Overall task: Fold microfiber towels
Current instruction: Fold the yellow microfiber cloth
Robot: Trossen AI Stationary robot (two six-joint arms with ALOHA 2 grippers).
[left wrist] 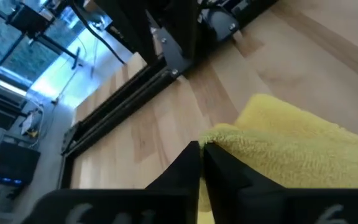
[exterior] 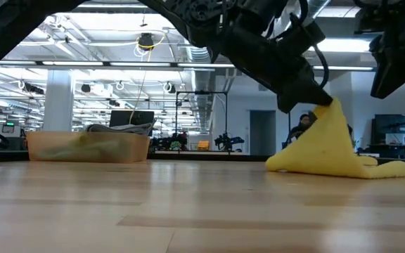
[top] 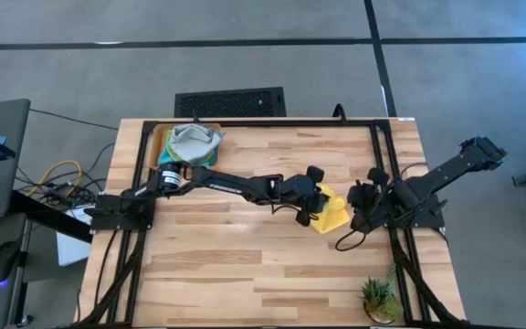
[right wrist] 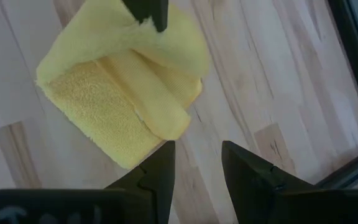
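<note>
The yellow microfiber towel (top: 334, 217) lies folded on the wooden table, right of centre. One part of it is drawn up into a peak (exterior: 329, 112). My left gripper (exterior: 316, 98) reaches across from the table's left and is shut on that peak. My right gripper (right wrist: 197, 158) stands open just right of the towel (right wrist: 104, 87), above bare wood, touching nothing. The other towels (top: 193, 142) are heaped in a basket at the far left. My left gripper pinches the yellow towel's raised edge (left wrist: 219, 134) between its two fingertips, slanting down from the table's left. How many layers it has, I cannot tell. The towel hangs from the fingers like a tent, its lower part (exterior: 343, 167) resting on the table.
A tan basket (top: 157, 146) holding grey and green cloths stands at the far left corner. Black frame rails (top: 382, 155) run along the table's sides. A small potted plant (top: 379, 297) sits at the near right corner. Bare wood stretches across the table's near half.
</note>
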